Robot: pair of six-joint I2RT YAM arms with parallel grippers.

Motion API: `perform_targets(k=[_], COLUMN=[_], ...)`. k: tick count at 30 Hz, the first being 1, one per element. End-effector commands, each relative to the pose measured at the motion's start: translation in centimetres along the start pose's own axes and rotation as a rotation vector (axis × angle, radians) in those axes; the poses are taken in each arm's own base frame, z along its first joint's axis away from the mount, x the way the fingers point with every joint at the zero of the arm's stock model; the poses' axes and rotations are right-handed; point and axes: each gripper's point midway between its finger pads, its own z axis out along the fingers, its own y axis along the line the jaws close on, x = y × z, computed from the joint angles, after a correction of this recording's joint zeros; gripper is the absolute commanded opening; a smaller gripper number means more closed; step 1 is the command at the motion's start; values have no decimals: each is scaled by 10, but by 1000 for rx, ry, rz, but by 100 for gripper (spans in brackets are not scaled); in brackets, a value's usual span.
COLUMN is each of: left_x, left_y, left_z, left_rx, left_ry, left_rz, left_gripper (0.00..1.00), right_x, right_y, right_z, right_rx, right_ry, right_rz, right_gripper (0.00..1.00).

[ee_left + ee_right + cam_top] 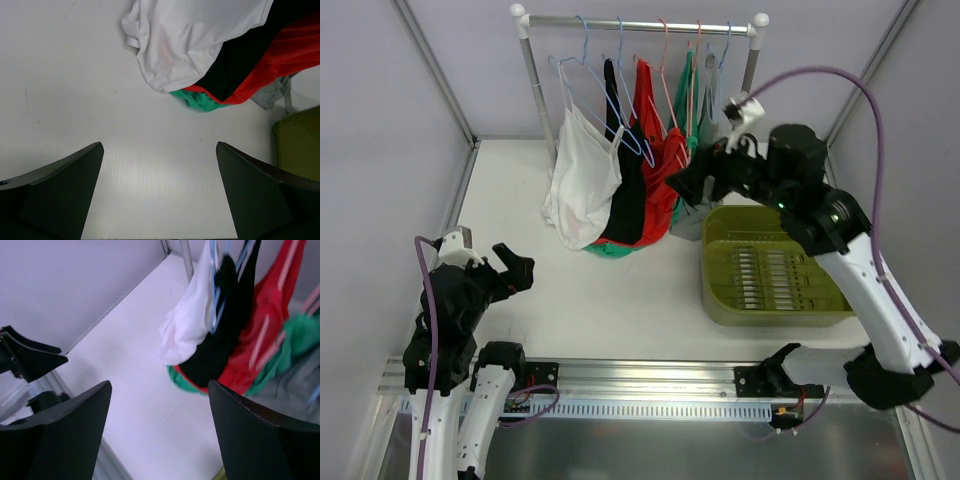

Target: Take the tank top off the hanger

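Right claw [159, 390], jaws spread and empty, hovers on an arm stretched high over the desk [620, 290], just beside the red tank top [650, 120] at its 11 o'clock. It hangs lengthwise down from the rack [640, 22] at 12 o'clock. Left claw [492, 255], also open, sits well apart at 8 o'clock.

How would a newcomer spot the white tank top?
Find the clothes rack at the back. Of the garments hanging on it, the white tank top is leftmost, beside a black top. It is the only white garment.
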Motion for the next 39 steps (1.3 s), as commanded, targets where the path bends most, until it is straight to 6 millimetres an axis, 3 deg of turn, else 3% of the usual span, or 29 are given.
perform_targets(k=[1,5,6,7,8,11,13,17,22,28,31,34,35,39], left_x=[-3,-1,-1,-2,-2,0,0,1,2,1,1,1,1,2], left_y=[-8,-8,-8,-9,-9,-8,-8,-8,-8,-8,-8,-8,-8,-8], left_z=[6,8,8,8,8,9,9,10,12,12,12,12,13,12], left_rx=[38,42,44,44,44,42,42,41,38,39,39,40,40,40], left_ry=[-6,4,5,3,3,11,14,18,31,26,25,27,28,27], left_rz=[6,9,9,9,9,11,11,11,12,10,12,12,12,12], left_gripper=[99,99,99,99,99,99,99,99,99,99,99,99,99,99], right_x=[-48,-81,-74,-97,-102,-113,-110,-110,-107,-85,-75,-75,-74,-76], right_y=[5,15,2,5,3,-10,-21,-28,-34,-61,-62,-62,-62,-60], right_z=[24,72,100,100,109,144,165,190,213,246,258,262,264,264], right_rx=[87,83,136,143,153,202,232,213,188,191,176,174,174,169], right_ry=[-63,-87,-51,-106,-113,-144,-142,-173,-191,-154,-143,-155,-156,-174], right_rz=[-216,-322,-341,-366,-410,-481,-500,-492,-491,-466,-462,-449,-437,-409], right_gripper=[77,62,59,57,55,53,53,50,49,48,47,36,27,24])
